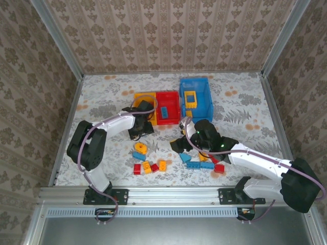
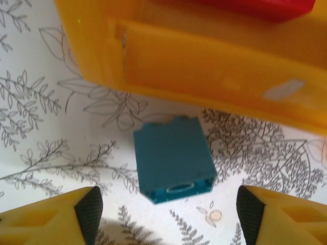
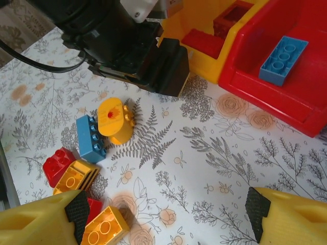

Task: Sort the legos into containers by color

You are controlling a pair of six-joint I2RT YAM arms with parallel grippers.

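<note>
My left gripper (image 2: 168, 219) is open over the table. A blue lego (image 2: 173, 159) lies on its side just ahead of the fingertips, untouched, beside the yellow container's wall (image 2: 204, 66). My right gripper (image 3: 167, 212) is open and empty above bare table. To its left lie a round yellow lego (image 3: 115, 120), a blue brick (image 3: 91, 137), a red one (image 3: 59, 166) and yellow bricks (image 3: 104, 227). From above, the left gripper (image 1: 139, 131) sits in front of the yellow container (image 1: 144, 98), and the right gripper (image 1: 179, 144) in front of the red container (image 1: 173, 97).
The red container holds a blue brick (image 3: 283, 58) and the yellow one holds red bricks (image 3: 207, 41). The blue container (image 1: 204, 94) at the back holds a yellow frame (image 1: 190, 97). A second cluster of blue, red and yellow legos (image 1: 204, 164) lies under the right arm.
</note>
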